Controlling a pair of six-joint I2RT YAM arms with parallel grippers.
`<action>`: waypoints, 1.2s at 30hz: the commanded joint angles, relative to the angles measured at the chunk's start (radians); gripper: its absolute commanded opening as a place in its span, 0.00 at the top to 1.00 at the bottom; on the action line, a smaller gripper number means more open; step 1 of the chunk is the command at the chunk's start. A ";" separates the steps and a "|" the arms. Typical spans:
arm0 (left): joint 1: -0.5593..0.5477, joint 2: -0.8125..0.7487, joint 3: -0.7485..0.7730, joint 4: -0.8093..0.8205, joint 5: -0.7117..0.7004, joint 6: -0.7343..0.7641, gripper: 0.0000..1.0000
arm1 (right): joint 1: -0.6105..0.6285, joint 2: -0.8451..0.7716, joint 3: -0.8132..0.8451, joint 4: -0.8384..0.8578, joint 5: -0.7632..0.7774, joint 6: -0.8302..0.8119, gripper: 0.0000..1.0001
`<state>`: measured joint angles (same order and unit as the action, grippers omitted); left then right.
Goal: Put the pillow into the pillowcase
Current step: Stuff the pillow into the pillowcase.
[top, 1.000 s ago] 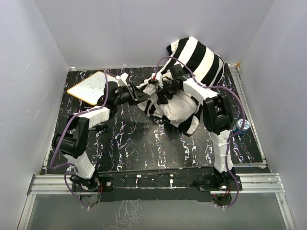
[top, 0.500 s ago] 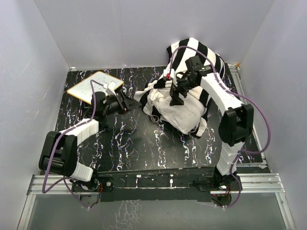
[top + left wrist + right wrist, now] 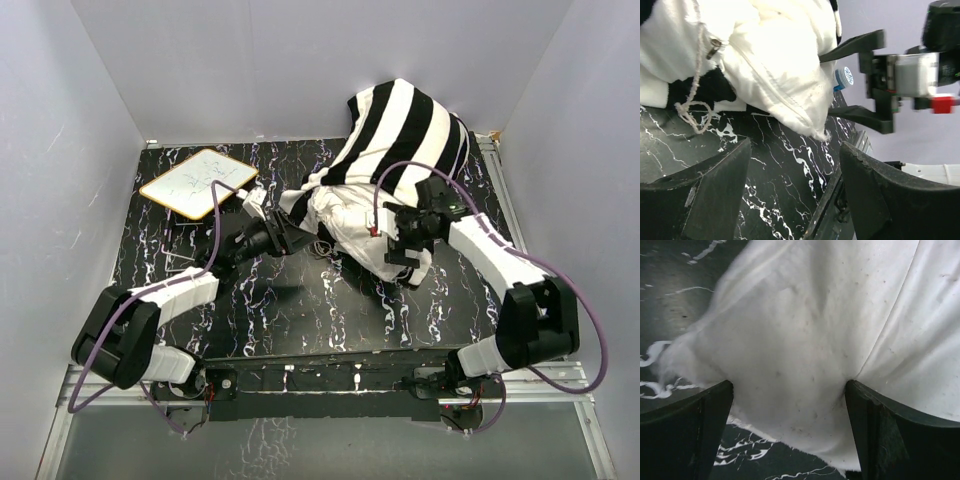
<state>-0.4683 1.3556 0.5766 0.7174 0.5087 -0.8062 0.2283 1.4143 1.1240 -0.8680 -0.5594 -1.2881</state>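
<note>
The striped pillowcase (image 3: 405,120) leans against the back wall and covers the far part of the white pillow (image 3: 350,225), whose near end bulges out onto the table. My left gripper (image 3: 290,238) is raised at the pillow's left side, open, with only tabletop between its fingers (image 3: 715,195). The pillow (image 3: 775,65) and a loose cord lie just beyond them. My right gripper (image 3: 393,240) is open at the pillow's near right corner. In the right wrist view that white corner (image 3: 810,355) fills the gap of the right gripper (image 3: 790,432) and presses against the right finger (image 3: 900,440).
A small whiteboard (image 3: 197,182) lies at the table's back left. A blue roll (image 3: 844,77) shows behind the pillow in the left wrist view. Grey walls enclose the black marbled table (image 3: 300,310) on three sides.
Both grippers have opened. The right arm moved from above the pillow to its near right corner. The left gripper shifted nearer to me, toward the pillow's near left side.
</note>
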 commanded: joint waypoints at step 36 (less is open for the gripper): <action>-0.442 0.753 0.385 0.195 -0.876 0.169 0.20 | 0.105 0.606 0.612 0.534 0.138 0.799 0.92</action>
<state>-0.8764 2.0968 0.8768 1.1133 -0.1936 -0.6537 0.3523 1.9888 1.6672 -0.4625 -0.5049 -0.4797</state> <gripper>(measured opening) 0.739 0.130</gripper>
